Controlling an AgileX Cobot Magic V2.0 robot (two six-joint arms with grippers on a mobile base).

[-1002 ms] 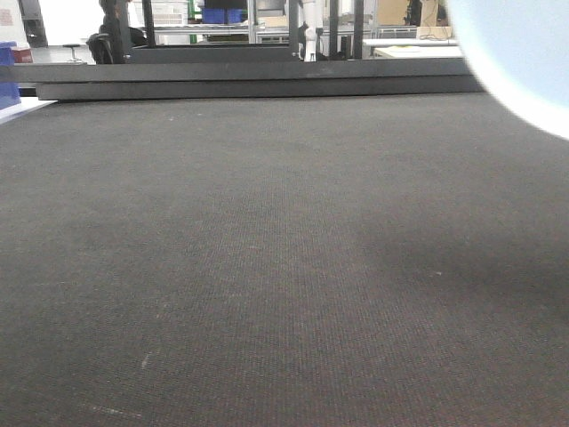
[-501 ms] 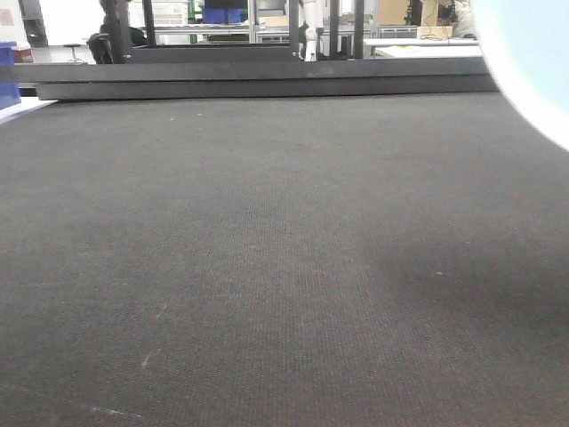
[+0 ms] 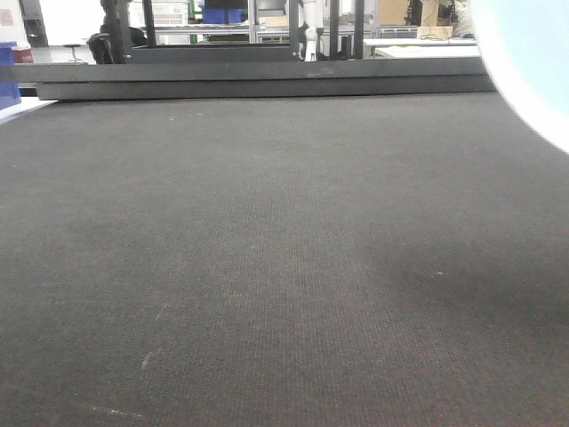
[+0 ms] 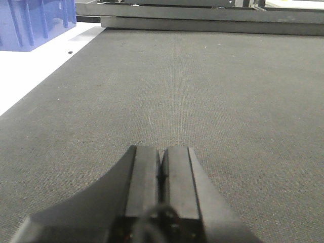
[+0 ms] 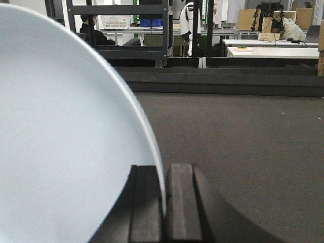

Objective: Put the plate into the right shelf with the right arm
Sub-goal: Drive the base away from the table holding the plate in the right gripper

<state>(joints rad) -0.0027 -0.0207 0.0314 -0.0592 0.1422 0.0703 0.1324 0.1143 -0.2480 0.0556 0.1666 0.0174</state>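
The white plate (image 5: 66, 126) stands on edge and fills the left half of the right wrist view. My right gripper (image 5: 165, 169) is shut on its rim, one finger on each face, and holds it above the dark mat (image 5: 243, 152). In the front view the plate (image 3: 533, 62) shows as a pale blurred curve in the top right corner. My left gripper (image 4: 162, 149) is shut and empty, low over the mat. The right shelf does not show in these views.
A blue bin (image 4: 30, 23) stands on a white surface (image 4: 30, 71) left of the mat. Black frame rails (image 3: 267, 80) run along the mat's far edge. Beyond them are distant metal racks with blue bins (image 5: 152, 23), tables and a seated person (image 5: 291, 30).
The plate has shifted a little to the right in the front view over the past second, then held still. The mat and background are unchanged.
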